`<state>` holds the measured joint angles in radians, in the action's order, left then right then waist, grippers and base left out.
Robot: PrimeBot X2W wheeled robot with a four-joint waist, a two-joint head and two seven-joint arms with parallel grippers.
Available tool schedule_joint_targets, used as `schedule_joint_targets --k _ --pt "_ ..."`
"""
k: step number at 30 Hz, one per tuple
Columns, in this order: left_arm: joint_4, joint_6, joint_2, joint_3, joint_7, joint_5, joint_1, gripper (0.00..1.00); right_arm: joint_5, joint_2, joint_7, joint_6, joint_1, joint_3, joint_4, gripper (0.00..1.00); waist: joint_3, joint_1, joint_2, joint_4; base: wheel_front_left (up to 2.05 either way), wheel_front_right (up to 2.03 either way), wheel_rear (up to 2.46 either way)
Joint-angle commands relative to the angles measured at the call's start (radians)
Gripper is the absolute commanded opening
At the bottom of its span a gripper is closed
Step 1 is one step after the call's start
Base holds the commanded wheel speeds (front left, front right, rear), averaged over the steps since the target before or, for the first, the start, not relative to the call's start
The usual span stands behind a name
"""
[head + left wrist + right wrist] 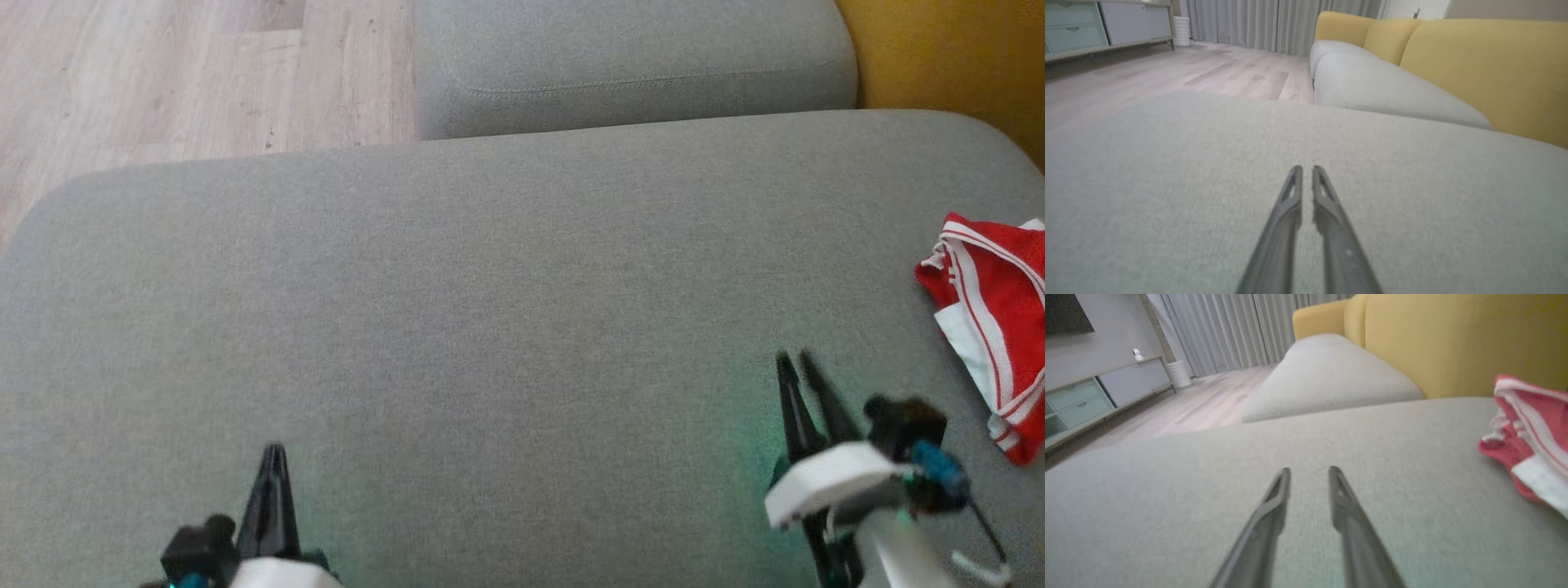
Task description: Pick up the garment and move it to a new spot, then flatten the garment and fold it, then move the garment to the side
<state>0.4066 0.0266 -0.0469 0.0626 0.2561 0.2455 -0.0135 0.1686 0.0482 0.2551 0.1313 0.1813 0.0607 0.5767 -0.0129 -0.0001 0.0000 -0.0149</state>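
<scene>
Right of the right gripper (794, 357), not touching, lies the garment (992, 310).

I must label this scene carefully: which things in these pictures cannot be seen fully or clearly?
- Garment: the right edge cuts it off in the head view and in the right wrist view, where it is also blurred. Its kind and full shape cannot be told.
- Left hand: the bottom edge of the head view cuts off its base.
- Small white thing on the cabinet, right wrist view: too small and blurred to identify.
</scene>
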Motion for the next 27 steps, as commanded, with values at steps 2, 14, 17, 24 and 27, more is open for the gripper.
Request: schedule_joint_targets --k 2,14,17,24,27 --pt "0.014 0.001 0.000 -0.005 -0.008 0.018 0.001 0.00 0.019 -0.001 -0.008 0.000 -0.007 -0.006 0.010 0.00 0.000 0.0001 0.0000 0.000 0.00 0.00 0.00" --pt "-0.002 0.011 0.000 -0.019 -0.040 0.139 0.010 0.00 0.147 0.000 -0.040 0.000 -0.015 -0.020 -0.022 0.00 0.001 0.0001 0.0000 0.002 0.00 0.00 0.00" --pt "-0.007 0.013 0.000 -0.022 -0.048 0.171 0.013 0.00 0.181 0.000 -0.048 0.000 -0.017 -0.023 -0.031 0.00 0.002 0.0001 0.0000 0.002 0.00 0.00 0.00" --pt "-0.018 0.019 0.000 -0.032 -0.067 0.248 0.019 0.00 0.262 0.000 -0.067 0.000 -0.021 -0.032 -0.051 0.00 0.003 0.0001 0.0000 0.003 0.00 0.00 0.00" --pt "-0.022 0.021 0.000 -0.036 -0.076 0.281 0.022 0.00 0.296 0.000 -0.076 0.000 -0.023 -0.036 -0.059 0.00 0.003 0.0001 0.0000 0.003 0.00 0.00 0.00"
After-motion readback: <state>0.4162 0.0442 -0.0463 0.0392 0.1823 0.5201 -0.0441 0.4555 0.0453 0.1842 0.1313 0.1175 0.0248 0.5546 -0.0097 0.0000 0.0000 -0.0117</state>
